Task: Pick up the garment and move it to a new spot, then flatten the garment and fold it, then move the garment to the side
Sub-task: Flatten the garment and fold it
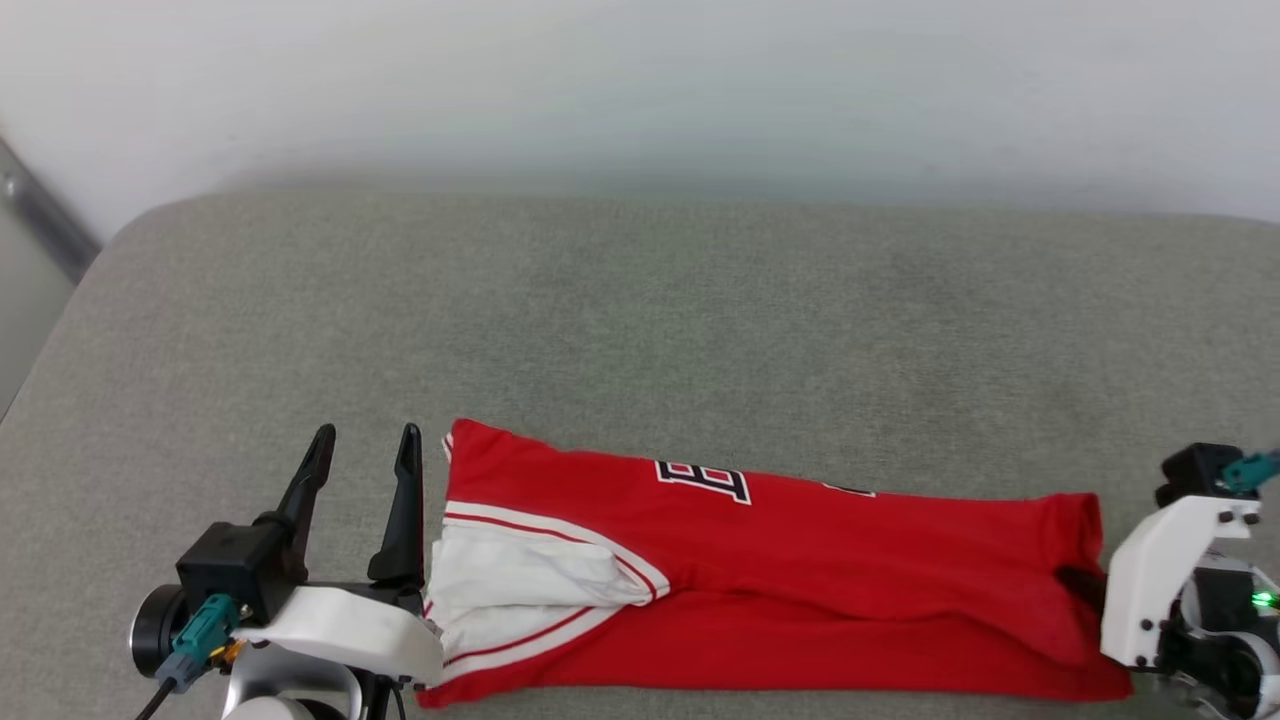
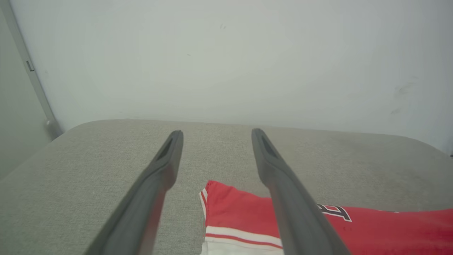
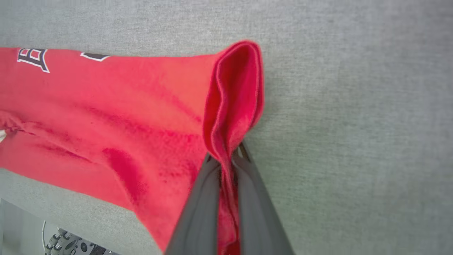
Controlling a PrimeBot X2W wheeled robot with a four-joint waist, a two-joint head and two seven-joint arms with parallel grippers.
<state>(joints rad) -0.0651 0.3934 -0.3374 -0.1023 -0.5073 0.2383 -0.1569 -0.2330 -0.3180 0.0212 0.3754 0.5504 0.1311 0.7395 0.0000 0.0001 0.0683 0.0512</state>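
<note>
Red garment (image 1: 800, 560) along grey pad (image 1: 640, 320) near edge, right gripper (image 3: 228, 156) clamped on its hem — left gripper (image 1: 367, 432) spread wide beside sleeve end, open pad beyond

- print (image 1: 703, 480): you only get a "B" and a sliver of the next letter, the rest is tucked under the fold
- right hand (image 3: 228, 157): from the head its fingers sit behind the white wrist (image 1: 1160, 570)
- shirt (image 1: 800, 560): chopped by the left wrist view's bottom and right edges, and by the right wrist view's left edge
</note>
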